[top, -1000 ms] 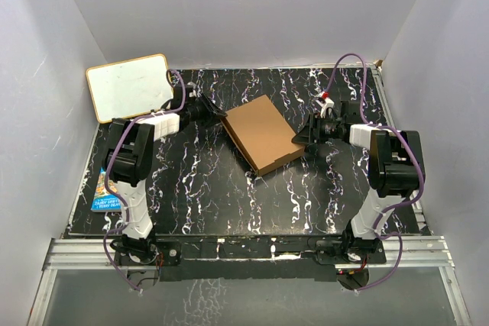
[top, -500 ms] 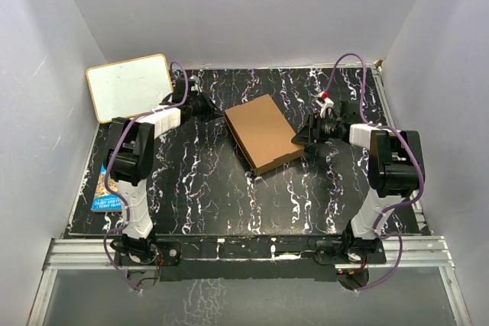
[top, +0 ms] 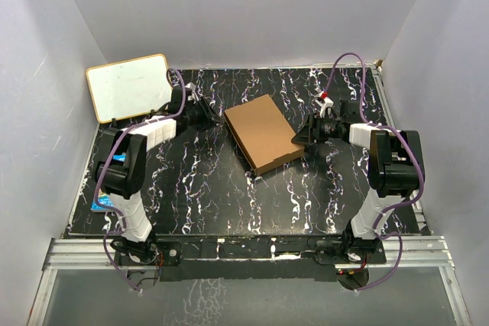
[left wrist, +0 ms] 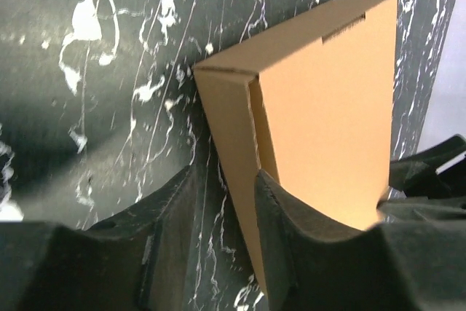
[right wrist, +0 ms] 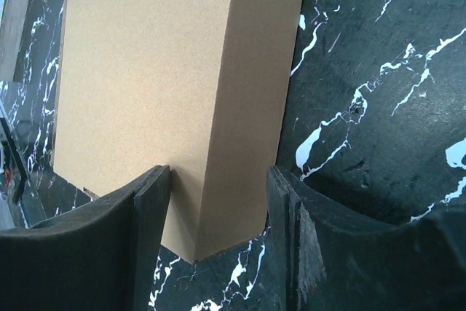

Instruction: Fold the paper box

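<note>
One paper box; one white board with a tan frame; one colourful book, partly hidden; two arms, the left arm and the right arm; two grippers, the left gripper and the right gripper; two purple cables, the left cable and the right cable; one black marbled surface.

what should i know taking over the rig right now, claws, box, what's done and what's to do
Left claw: open at the far-left corner of the paper box, with the box's side wall partly in the gap, not clamped.
Right claw: jaws straddle the box's right corner. Whether it grips cannot be told.
Box: mid-table, lying flat, turned at an angle between the two claws.
Done: it looks folded into a shallow box, but the lid still gapes along its left side.
To do: probably close that gap and turn the box straight, then back both claws off.
</note>
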`<state>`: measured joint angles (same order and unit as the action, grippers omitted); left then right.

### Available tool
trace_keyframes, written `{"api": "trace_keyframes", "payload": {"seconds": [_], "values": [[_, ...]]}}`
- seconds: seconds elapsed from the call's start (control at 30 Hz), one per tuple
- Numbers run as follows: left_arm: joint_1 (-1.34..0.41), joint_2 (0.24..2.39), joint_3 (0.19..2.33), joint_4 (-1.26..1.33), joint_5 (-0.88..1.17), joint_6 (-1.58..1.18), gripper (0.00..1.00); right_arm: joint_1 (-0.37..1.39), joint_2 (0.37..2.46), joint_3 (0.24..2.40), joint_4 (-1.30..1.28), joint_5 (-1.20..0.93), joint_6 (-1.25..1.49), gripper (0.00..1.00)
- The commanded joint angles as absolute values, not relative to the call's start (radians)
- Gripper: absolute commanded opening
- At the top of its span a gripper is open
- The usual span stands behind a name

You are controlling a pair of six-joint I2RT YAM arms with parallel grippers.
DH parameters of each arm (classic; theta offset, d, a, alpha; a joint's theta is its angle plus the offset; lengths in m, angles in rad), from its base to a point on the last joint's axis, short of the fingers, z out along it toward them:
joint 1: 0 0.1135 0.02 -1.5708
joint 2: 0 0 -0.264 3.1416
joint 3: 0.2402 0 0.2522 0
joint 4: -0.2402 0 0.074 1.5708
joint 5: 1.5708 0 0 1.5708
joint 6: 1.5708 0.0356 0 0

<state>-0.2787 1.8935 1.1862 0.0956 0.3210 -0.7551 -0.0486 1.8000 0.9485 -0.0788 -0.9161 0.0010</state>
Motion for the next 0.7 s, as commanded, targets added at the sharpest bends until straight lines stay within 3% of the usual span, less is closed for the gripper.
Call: {"api": "trace_keyframes", "payload": {"seconds": [0.0, 0.13, 0.23, 0.43, 0.67], "values": [[-0.271, 1.734, 1.052, 0.191, 0.272, -0.754, 0.3, -0.034, 1.83, 0.954, -0.138, -0.854, -0.084, 0.57], [-0.269, 1.673, 0.94, 0.207, 0.264, -0.683, 0.1, -0.025, 1.827, 0.973, -0.193, -0.895, -0.158, 0.57], [-0.271, 1.653, 0.859, 0.214, 0.31, -0.59, 0.02, 0.006, 1.823, 0.992, -0.248, -0.908, -0.238, 0.57], [-0.3, 1.68, 0.862, 0.199, 0.33, -0.475, 0.0, 0.144, 1.806, 1.024, -0.331, -0.845, -0.364, 0.58], [-0.392, 1.828, 1.069, 0.138, 0.353, -0.365, 0.0, 0.243, 1.828, 1.082, -0.389, -0.786, -0.405, 0.61]]}}
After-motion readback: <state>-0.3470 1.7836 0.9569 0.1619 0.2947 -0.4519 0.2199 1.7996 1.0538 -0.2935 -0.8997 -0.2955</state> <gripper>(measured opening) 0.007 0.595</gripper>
